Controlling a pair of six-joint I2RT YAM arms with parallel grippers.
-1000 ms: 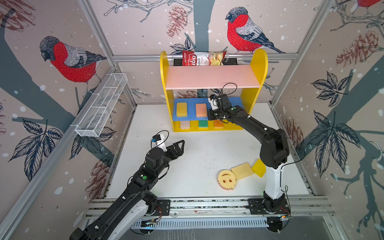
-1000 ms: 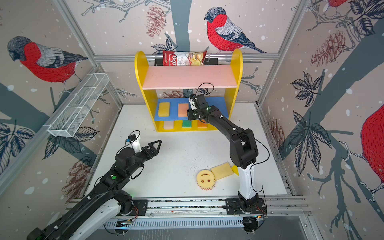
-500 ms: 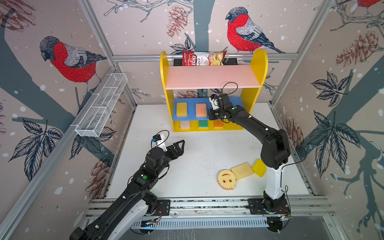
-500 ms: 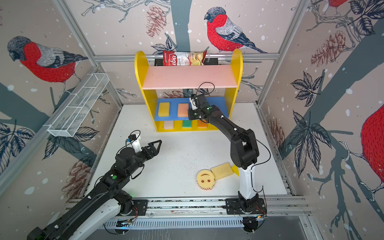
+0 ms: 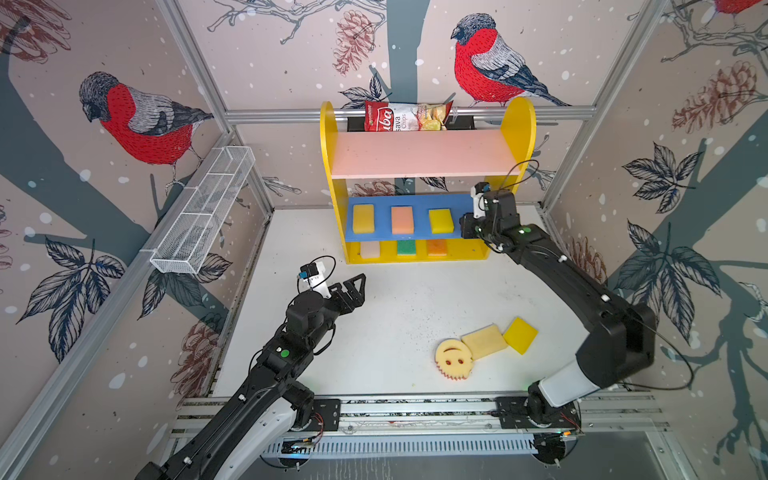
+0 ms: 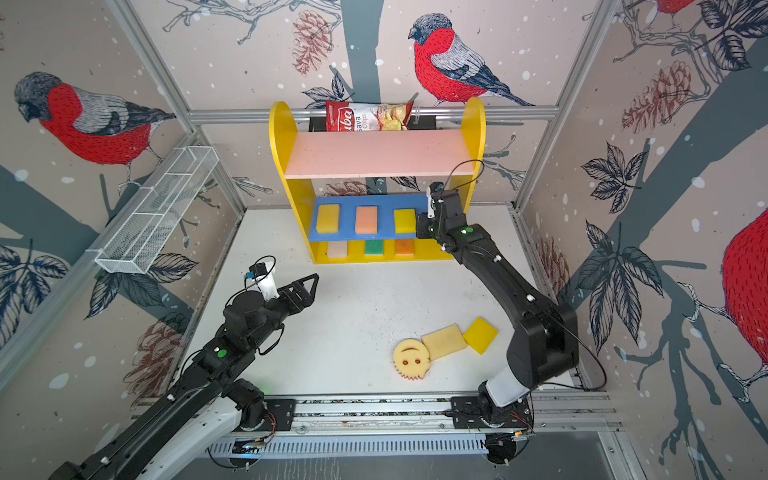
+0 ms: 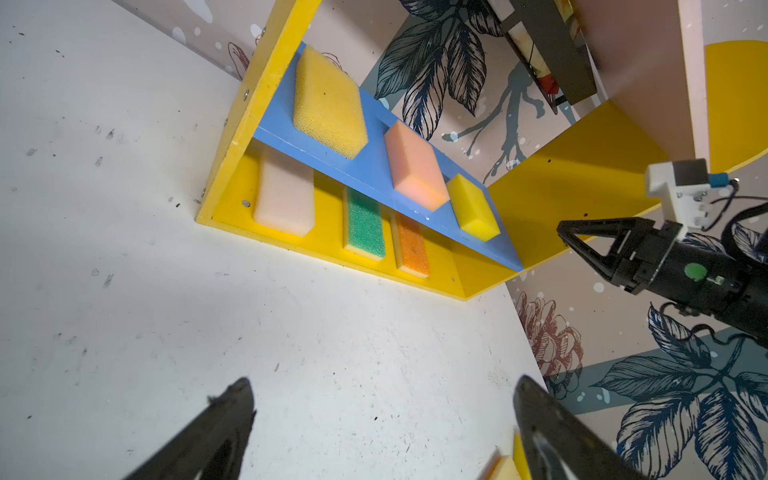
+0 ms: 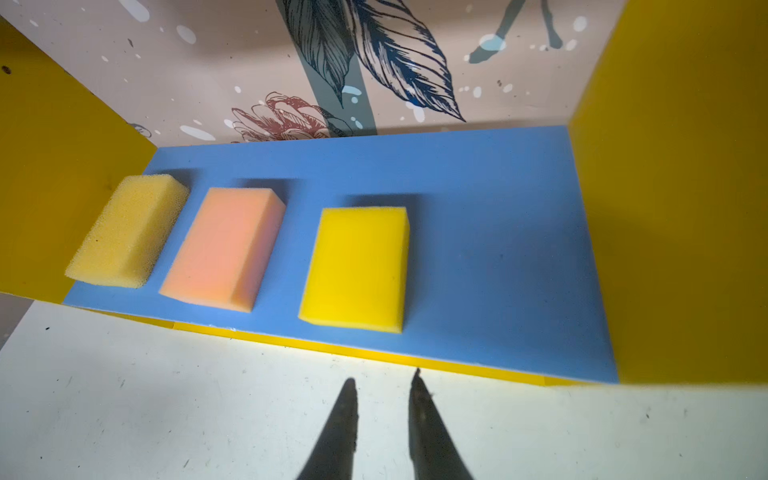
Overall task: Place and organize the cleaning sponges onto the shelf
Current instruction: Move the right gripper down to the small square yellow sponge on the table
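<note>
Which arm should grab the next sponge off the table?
Right, probably. The smiley sponge, cream sponge and yellow sponge lie on its side, near its base; the right gripper is empty by the shelf. The open left gripper must cross over.

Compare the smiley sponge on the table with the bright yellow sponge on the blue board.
The smiley sponge is round, toothed along one edge, with a face; the bright yellow sponge is a plain rectangular block. The smiley sponge lies on the table touching a cream sponge; the bright yellow sponge sits on the blue board, apart from its neighbours. Both are yellow foam.
</note>
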